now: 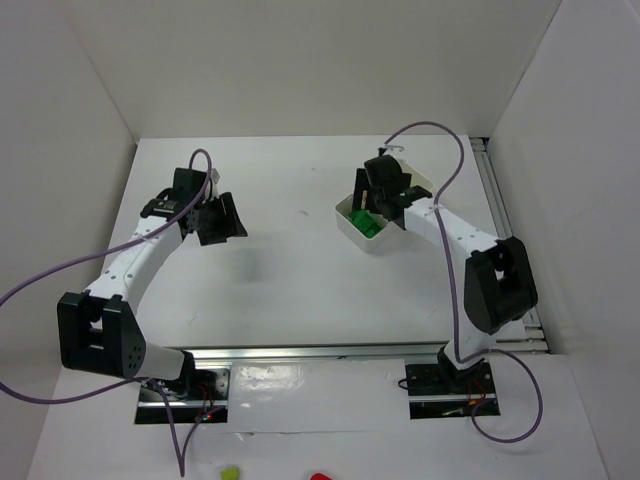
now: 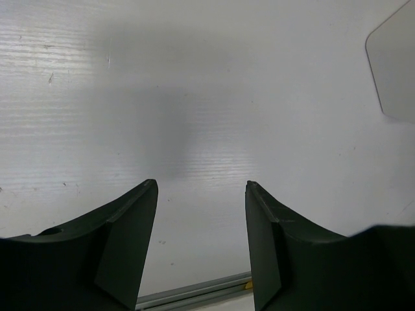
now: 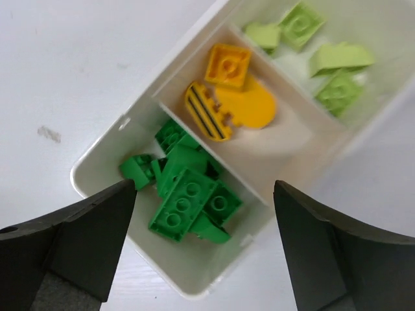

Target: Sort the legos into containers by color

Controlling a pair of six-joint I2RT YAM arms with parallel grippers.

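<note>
White plastic tray (image 3: 81, 178), three compartments showing, standing on the table (image 1: 290, 270) towards its far right. Contents: dark green bricks (image 3: 188, 204), heaped, nearest compartment; yellow pieces (image 3: 233, 97), middle compartment, among them a rounded plate (image 3: 206, 111) with dark stripes; pale green bricks (image 3: 324, 65), farthest compartment. My right jaws: wide apart, holding nothing, hanging directly over the dark green heap. My left jaws: partly spread, empty, over bare table, well apart from the tray. A yellow-green scrap (image 1: 230, 472) and a red scrap (image 1: 318, 477) lie beyond the near edge, below my bases; too small to name. Hazards, as I judge them: my right jaws, drawn away low or sideways, could catch the tray wall and drag or tip it. The green heap sits high against the inner wall, so a knock could send a brick over among the yellow.
</note>
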